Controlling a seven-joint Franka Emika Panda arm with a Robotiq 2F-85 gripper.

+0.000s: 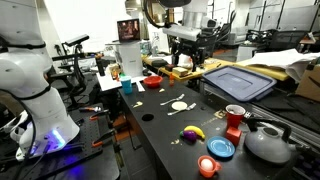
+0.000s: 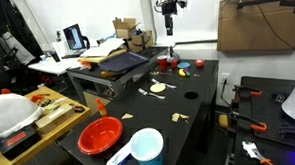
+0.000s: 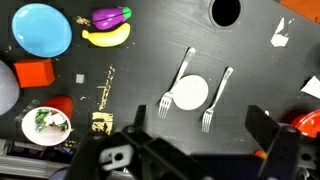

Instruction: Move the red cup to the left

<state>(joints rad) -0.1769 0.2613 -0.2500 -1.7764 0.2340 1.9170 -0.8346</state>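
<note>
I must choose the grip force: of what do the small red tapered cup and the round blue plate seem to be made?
The small red tapered cup looks like thin plastic: even red wall, whitish rim and inside. The round blue plate seems plastic too: smooth, evenly coloured, faint sheen; glazed ceramic cannot be excluded.

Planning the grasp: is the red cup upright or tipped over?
Upright. In an exterior view the red cup stands on its narrower base on the dark table, with its whitish rim on top.
</note>
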